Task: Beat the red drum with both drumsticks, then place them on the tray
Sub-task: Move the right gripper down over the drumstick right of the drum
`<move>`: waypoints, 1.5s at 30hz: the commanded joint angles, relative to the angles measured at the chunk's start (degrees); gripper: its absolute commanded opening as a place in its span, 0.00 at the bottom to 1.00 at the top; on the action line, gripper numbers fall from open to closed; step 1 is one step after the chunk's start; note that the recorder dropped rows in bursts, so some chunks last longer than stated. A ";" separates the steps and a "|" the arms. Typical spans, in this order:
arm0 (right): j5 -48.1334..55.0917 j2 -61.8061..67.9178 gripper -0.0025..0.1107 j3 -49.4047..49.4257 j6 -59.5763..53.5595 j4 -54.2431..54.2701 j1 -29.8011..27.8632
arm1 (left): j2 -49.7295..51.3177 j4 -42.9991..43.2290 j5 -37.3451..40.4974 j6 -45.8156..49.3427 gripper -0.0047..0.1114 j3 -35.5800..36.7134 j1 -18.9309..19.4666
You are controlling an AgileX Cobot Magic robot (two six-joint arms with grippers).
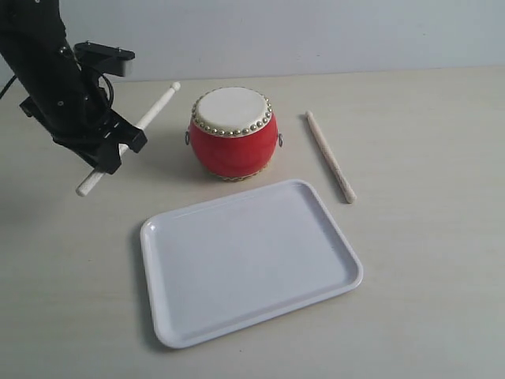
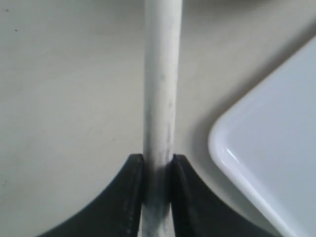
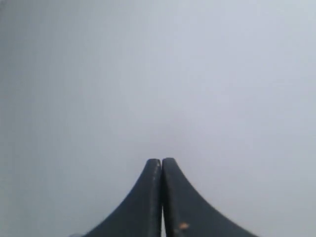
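Note:
The red drum [image 1: 232, 134] with its cream skin stands behind the white tray [image 1: 248, 260]. My left gripper [image 1: 118, 146] is shut on one pale drumstick [image 1: 154, 110], held slanted left of the drum, its tip pointing toward the drum and apart from it. In the left wrist view that drumstick [image 2: 160, 89] runs up between the black fingers [image 2: 131, 197], with a corner of the tray [image 2: 276, 148] beside it. The second drumstick [image 1: 330, 156] lies on the table right of the drum. My right gripper [image 3: 161, 162] is shut on nothing, facing a blank grey surface, and is outside the exterior view.
The beige table [image 1: 426, 158] carries only the drum, tray and loose stick. A pale wall [image 1: 316, 31] runs behind it. The left arm [image 1: 47, 71] stands over the table's left side.

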 commanded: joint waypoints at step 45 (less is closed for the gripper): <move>67.97 90.63 0.02 -60.55 -61.89 9.27 -46.35 | -1.89 -1.48 -3.32 0.63 0.04 1.95 0.14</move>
